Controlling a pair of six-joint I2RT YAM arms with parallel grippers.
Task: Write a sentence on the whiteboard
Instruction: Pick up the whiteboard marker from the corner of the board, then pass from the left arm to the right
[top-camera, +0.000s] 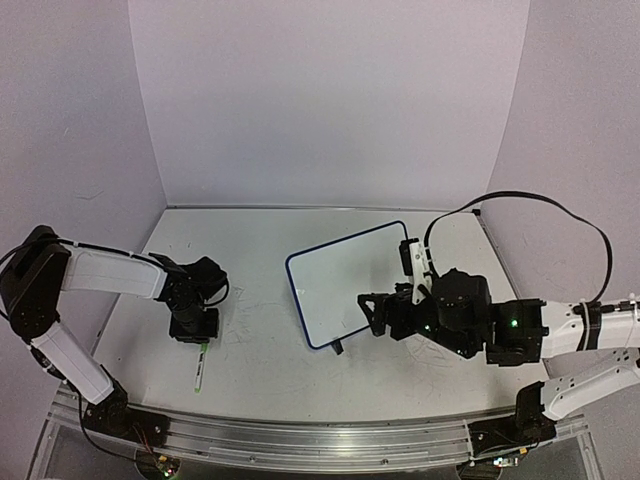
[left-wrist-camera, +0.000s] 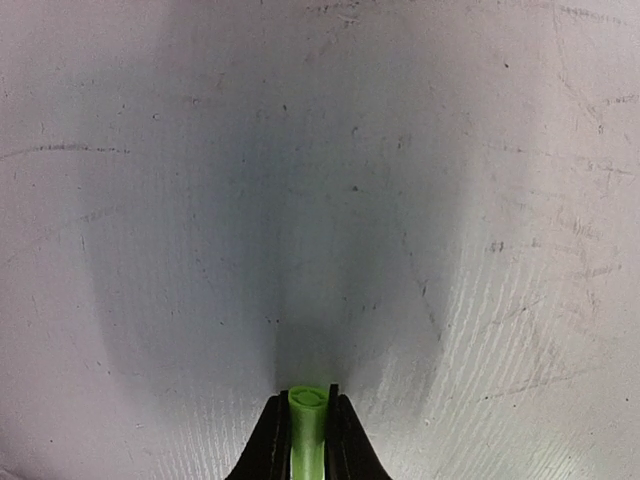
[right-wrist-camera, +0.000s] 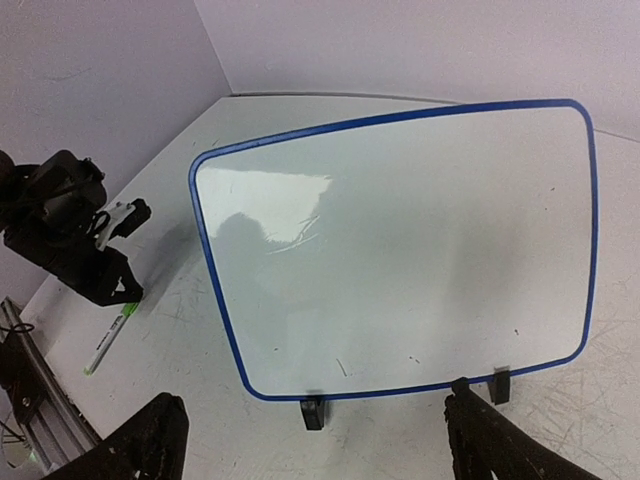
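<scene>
At the bottom centre of your left wrist view, the left end effector (left-wrist-camera: 306, 400) shows only as two black fingertips (left-wrist-camera: 272, 440). They press against either side of a bright green marker (left-wrist-camera: 307, 445). You see the marker from its side, and its round, hollow-looking end points up the frame, along the tabletop (left-wrist-camera: 480, 150). The tabletop fills the rest of your frame, white and scuffed, crossed by faint grey scratches and small dark specks. A broad, soft shadow runs up the middle of it, darkest just above the marker's end.
</scene>
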